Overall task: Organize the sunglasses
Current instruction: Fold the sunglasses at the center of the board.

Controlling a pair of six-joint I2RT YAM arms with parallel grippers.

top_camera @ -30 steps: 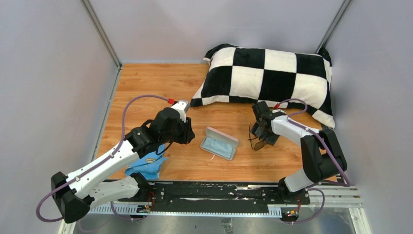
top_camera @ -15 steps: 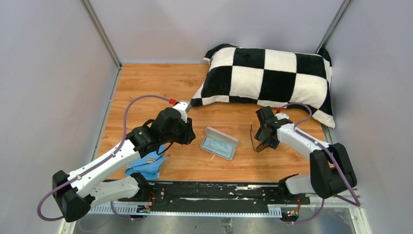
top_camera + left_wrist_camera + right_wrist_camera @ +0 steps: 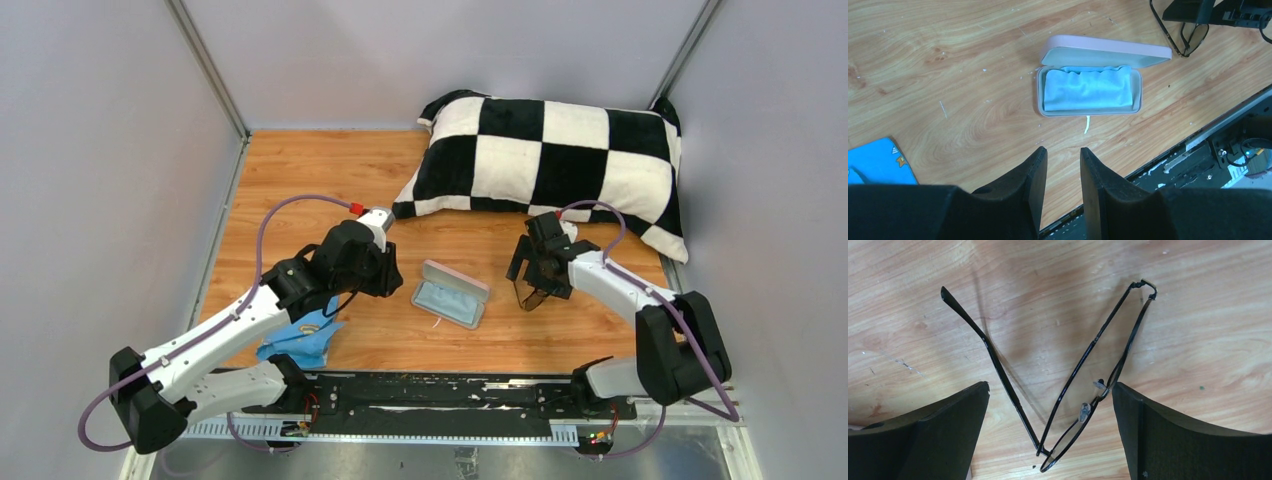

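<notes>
Sunglasses (image 3: 1093,342) lie on the wooden counter (image 3: 330,170), right of the open pink case (image 3: 1103,52), one temple splayed. Over the last second the right tool (image 3: 1049,386) has turned and now straddles them, spread wide, gripping nothing. Left tool (image 3: 1063,150), nearly closed and empty, hovers near the case. Casing them likely needs a fresh grasp

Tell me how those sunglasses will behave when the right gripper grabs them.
Probably light and slightly springy: the sunglasses are thin wire. One temple is splayed open, so it may swing or fold when pushed. The slim frame could twist or bend as the open right gripper closes.
</notes>
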